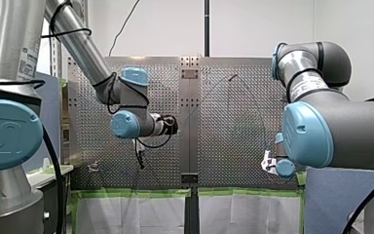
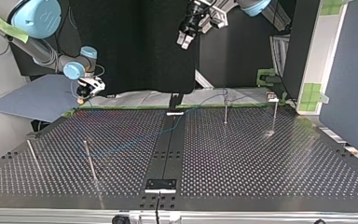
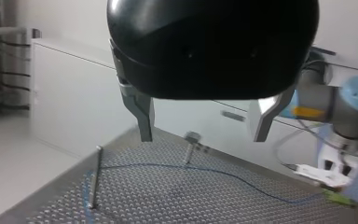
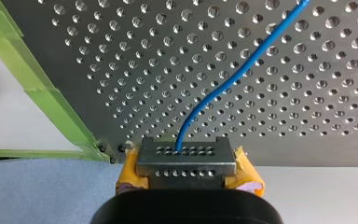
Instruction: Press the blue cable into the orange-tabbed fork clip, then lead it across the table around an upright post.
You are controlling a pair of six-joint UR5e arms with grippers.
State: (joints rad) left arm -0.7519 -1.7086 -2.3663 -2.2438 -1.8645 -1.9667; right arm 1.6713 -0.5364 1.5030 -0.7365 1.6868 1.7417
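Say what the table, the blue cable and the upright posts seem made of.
The table looks like bare metal: grey sheen, regular drilled holes. The blue cable seems a thin wire in plastic sheath: it curves freely. The upright posts look like slim steel rods: they glint.

Setting. A white wall [image 1: 253, 29] rises beyond the table's [image 1: 224, 161] far edge in the front view; green tape [image 1: 131, 193] and white sheeting [image 1: 126, 214] line its near edge. A black backdrop [image 2: 135, 46] and blue partition [image 2: 349, 70] stand behind that taped edge.
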